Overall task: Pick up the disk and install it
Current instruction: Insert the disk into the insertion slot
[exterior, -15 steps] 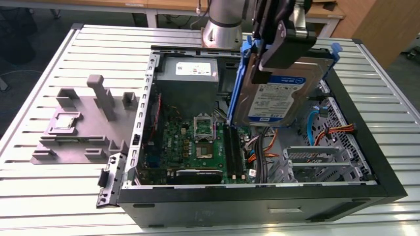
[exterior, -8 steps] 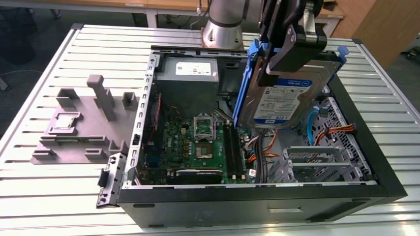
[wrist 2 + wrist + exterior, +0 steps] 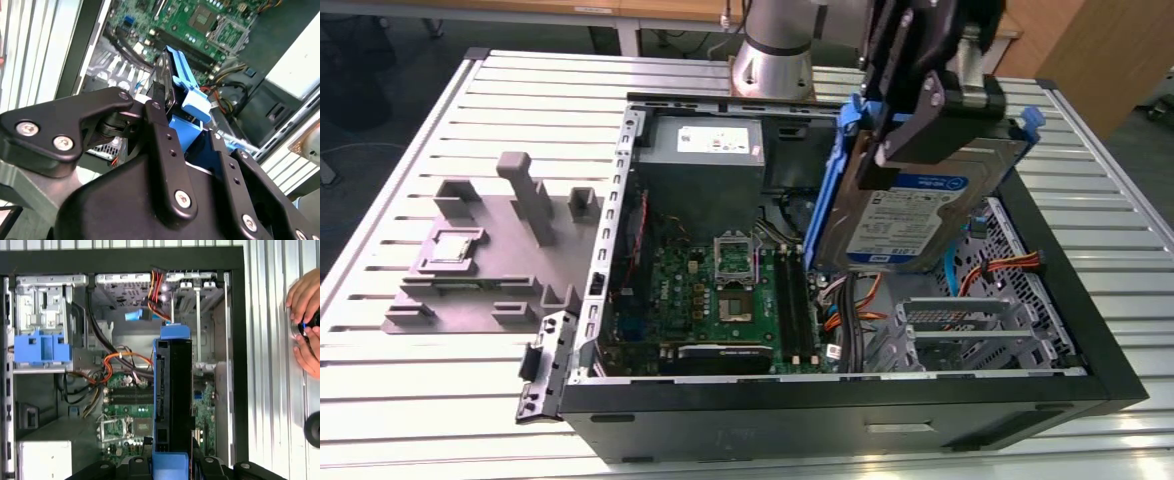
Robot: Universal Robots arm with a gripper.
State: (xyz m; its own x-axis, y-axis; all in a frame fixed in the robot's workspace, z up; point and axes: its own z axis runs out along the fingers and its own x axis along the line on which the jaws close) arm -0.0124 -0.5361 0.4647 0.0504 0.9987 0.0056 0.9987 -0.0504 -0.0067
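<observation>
Tool (image 3: 914, 140) clenched tight on the disk (image 3: 923, 215), gripping its top part with one finger on each flat side. In the exterior view, disk standing up on its edge in the air over the open computer case (image 3: 854, 405). White-and-blue label turned toward the exterior camera, blue rails along the edges. Low end of the disk above the spot between the green board (image 3: 720, 290) and the silver drive cage (image 3: 974, 330). Not yet in any slot.

At the back of the case, a grey box (image 3: 700, 150) with a white sticker. On the desk (image 3: 427, 400), at the exterior view's left of the case, a grey block stand (image 3: 494, 250), well apart from the disk.

In the first wrist view, looking straight down the thin side of the disk (image 3: 172, 390), tool (image 3: 170, 465) clamped on its near end. Orange wires (image 3: 120, 362) beside it, then a blue latch piece (image 3: 40, 347) in a metal bay, well apart. A person's hand (image 3: 305, 325) on the desk outside the case.

In the second wrist view, black tool (image 3: 187, 127) shut around the blue rail of the disk (image 3: 165, 75), green board below.
</observation>
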